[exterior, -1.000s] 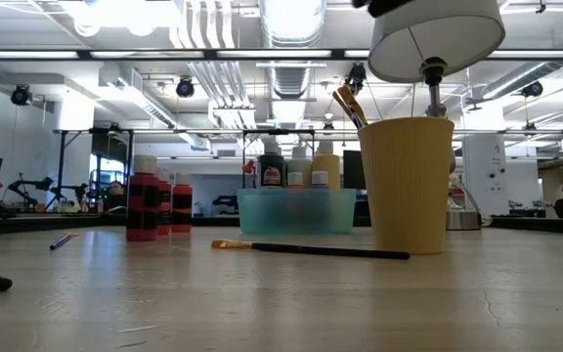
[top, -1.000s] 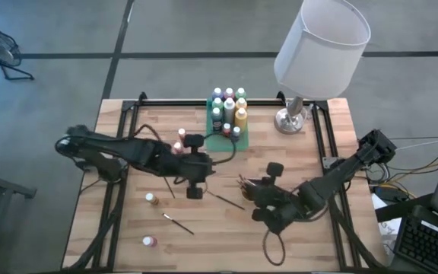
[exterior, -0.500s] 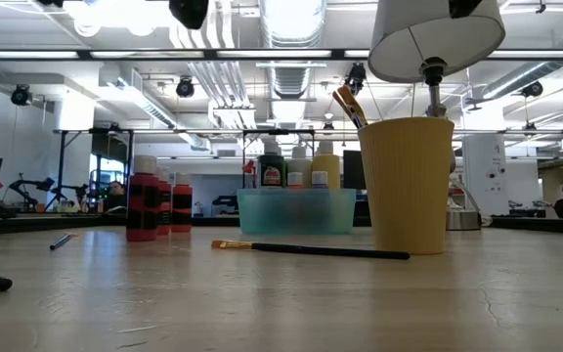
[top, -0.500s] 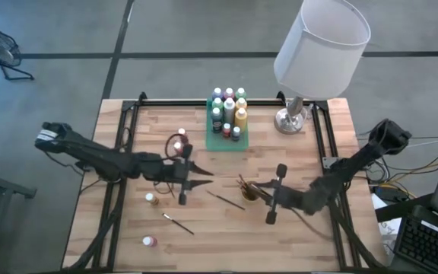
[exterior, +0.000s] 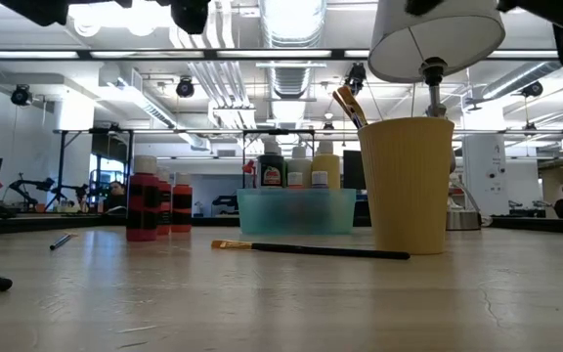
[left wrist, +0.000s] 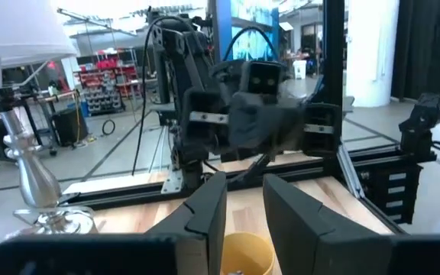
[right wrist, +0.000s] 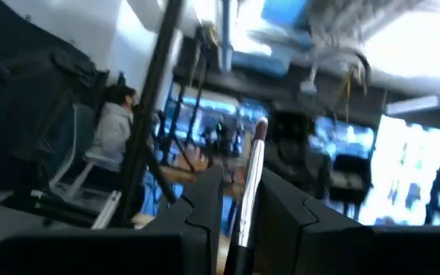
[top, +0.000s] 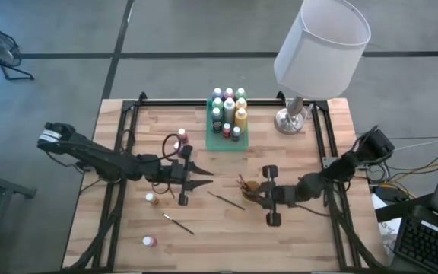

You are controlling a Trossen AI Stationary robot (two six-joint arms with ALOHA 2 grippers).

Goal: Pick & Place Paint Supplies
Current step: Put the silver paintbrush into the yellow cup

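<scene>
R gripper [right wrist: 239,200] pinching thin dark-handled paintbrush [right wrist: 249,183], light, stiff, slippery: hold mid-handle | hovers 3 o'clock of small orange-yellow cup [top: 250,190] | L gripper [top: 204,177] narrow, empty.

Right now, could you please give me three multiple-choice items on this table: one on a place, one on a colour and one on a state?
1. Where does the green tray stand?
A. Beside the lamp base
B. Under the left gripper
C. On the floor

2. What colour is the cup?
A. Blue
B. White
C. Orange-yellow

3. What sits between the right gripper fingers?
A. A paint bottle
B. A paintbrush
C. Nothing

Answers: 1 A, the high view shows tray and lamp base side by side on the table; 2 C, the low view shows it plainly; 3 B, the right wrist view shows a brush rising from between the fingers.
</scene>
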